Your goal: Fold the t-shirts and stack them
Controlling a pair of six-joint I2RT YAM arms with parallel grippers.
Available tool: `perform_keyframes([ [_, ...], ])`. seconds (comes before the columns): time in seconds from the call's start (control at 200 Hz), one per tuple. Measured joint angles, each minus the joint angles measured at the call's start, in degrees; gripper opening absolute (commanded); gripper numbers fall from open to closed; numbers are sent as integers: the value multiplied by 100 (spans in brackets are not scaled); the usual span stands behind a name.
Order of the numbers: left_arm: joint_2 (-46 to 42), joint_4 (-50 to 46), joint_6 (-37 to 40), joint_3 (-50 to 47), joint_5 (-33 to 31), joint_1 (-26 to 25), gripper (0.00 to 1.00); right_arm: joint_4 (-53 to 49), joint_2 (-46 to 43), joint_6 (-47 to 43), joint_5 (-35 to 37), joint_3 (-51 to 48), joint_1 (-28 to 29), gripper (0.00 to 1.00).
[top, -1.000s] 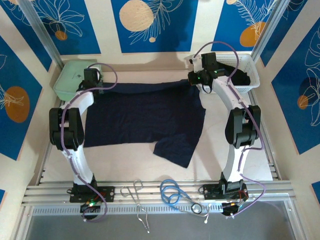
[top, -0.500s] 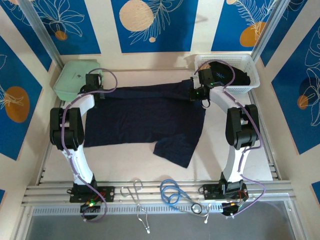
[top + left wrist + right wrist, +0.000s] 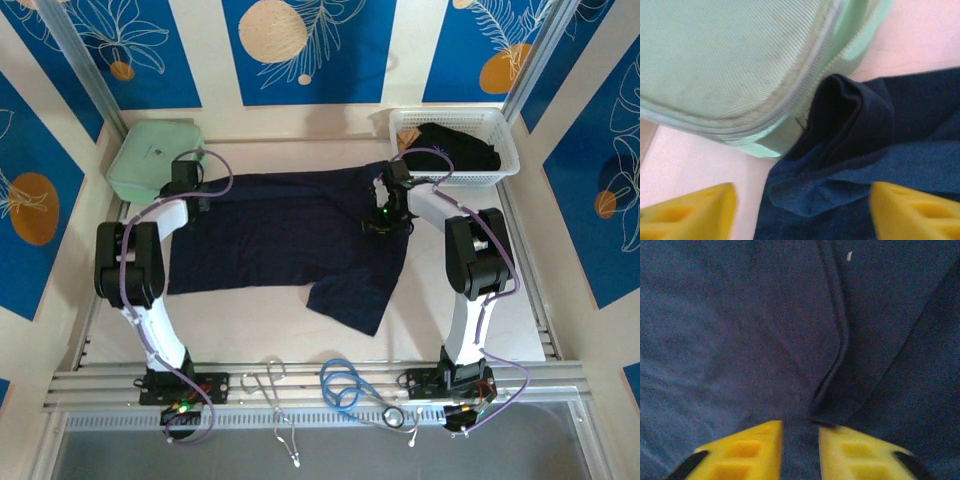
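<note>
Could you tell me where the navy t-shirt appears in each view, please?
Top external: navy t-shirt spread across the middle.
Left wrist: its bunched corner, centre to lower right.
Right wrist: its fabric and seam, above the right tool.
Shared landmark: mint-green case beside that corner.

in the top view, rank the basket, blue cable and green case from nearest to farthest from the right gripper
From the right gripper:
1. white basket, just beyond it, to the right
2. blue cable, at the near edge
3. green case, far left corner
</note>
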Motion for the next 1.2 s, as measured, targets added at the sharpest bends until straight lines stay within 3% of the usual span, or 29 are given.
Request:
perform_keyframes([
  [0.055,-166,2,-50,-2,-22,0,99,-127,-2,48,11,-13,0,44],
  [0.235,-610,-37,-55,4,-22,0,99,-474,-74,55,52,160,-52,46],
  [0.45,-1150,-496,-225,33,-17,0,99,-789,131,50,-127,1641,-66,44],
  [0.881,-2330,-2105,-986,44,249,0,100,-1801,3469,-520,-518,6033,-63,39],
  [0.996,-2472,-2396,-1106,17,343,0,100,-2046,3912,-601,-595,6551,-63,39],
  [1.201,-2583,-2640,-1178,-28,420,0,100,-2116,4004,-619,-772,6616,-63,39],
])
